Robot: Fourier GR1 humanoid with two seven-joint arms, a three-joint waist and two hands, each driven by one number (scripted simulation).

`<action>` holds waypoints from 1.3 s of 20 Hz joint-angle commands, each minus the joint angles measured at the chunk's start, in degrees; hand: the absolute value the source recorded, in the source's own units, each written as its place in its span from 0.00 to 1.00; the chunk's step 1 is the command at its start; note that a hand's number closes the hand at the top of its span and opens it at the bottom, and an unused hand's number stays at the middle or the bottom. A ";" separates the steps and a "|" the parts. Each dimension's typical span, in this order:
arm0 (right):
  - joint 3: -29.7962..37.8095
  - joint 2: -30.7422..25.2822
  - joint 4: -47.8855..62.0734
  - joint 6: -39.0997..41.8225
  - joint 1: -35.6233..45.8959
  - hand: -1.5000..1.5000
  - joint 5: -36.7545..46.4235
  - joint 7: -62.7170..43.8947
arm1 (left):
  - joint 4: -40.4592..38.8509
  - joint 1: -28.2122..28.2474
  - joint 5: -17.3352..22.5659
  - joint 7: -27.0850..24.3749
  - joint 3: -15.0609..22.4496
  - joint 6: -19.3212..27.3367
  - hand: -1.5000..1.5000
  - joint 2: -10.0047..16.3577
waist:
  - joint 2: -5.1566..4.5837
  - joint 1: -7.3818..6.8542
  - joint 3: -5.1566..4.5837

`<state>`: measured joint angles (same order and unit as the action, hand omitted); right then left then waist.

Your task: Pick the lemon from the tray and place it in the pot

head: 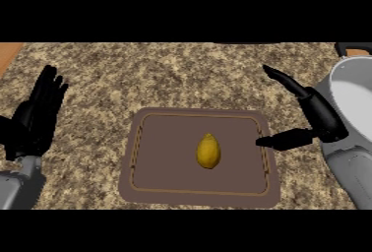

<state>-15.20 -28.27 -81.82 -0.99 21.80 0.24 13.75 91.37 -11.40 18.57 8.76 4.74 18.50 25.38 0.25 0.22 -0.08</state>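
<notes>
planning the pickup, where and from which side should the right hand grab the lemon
Grip the lemon across its wide middle, coming down from its right. It lies flat on the tray, tapered ends pointing near and far, so both long sides are free, and the open right hand is on that side.

From my station I count one lemon [208, 151], yellow, in the middle of the frame. I count one tray [156, 147], brown, with a single thin line running round inside its rim. I count one pot [335, 86], grey, only partly in frame at the right edge. I have two hands in view, both black: one left hand [40, 115] at the left of the frame and one right hand [320, 115] at the right. Two grey forearms show, the left forearm [18, 189] at the lower left and the right forearm [356, 172] at the lower right. One speckled bench [167, 74] fills the rest.
</notes>
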 commanded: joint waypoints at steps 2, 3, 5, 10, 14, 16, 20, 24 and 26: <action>-5.16 -5.77 -4.64 10.03 6.61 0.00 1.64 -16.60 | 1.59 1.19 -1.87 0.19 1.98 1.88 0.50 -2.15 | 0.14 -0.70 -0.11; -9.27 -5.13 -5.48 10.00 4.00 0.00 4.98 -16.44 | 0.92 0.09 -1.37 0.41 -0.23 0.90 0.50 0.06 | 0.09 -0.48 -0.08; -11.75 -5.84 -7.49 13.73 8.04 0.00 5.96 -23.14 | 0.49 -2.04 0.22 2.72 -0.53 -1.00 0.50 0.87 | 0.07 -0.48 -0.11; -17.47 -0.50 -9.32 18.65 13.13 0.00 7.65 -37.44 | 2.34 -0.73 -0.50 2.85 -0.23 -0.38 0.50 -0.37 | -0.09 -1.05 -0.01; -17.11 3.51 -11.48 22.49 13.56 0.00 6.97 -45.11 | -0.45 1.78 -0.77 -1.41 -1.74 -2.76 0.50 -1.76 | -0.18 -0.44 0.03; -14.35 4.87 -8.53 25.53 14.83 0.00 7.31 -44.52 | -1.85 -1.12 -2.55 0.57 -1.95 -1.92 0.50 -2.61 | -0.25 -0.33 0.06; -17.41 10.45 -14.36 23.85 9.31 0.00 11.84 -49.82 | 0.14 0.39 -5.65 1.30 -1.24 -0.62 0.50 -4.30 | -0.18 -0.24 0.07; -15.75 11.66 -5.13 25.74 9.55 0.00 16.62 -42.22 | -3.41 -4.09 -4.45 1.55 -3.92 -3.71 0.50 -4.60 | -0.34 -0.29 0.08; -15.88 11.97 -8.27 27.10 8.09 0.00 18.29 -46.96 | 3.05 0.96 -5.87 3.01 -3.04 -2.87 0.50 -4.79 | -0.18 -0.47 0.09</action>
<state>-30.77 -17.72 -91.27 24.84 31.48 15.00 -32.20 91.41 -12.00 14.05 10.07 1.54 15.38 21.27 0.03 -0.14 -0.02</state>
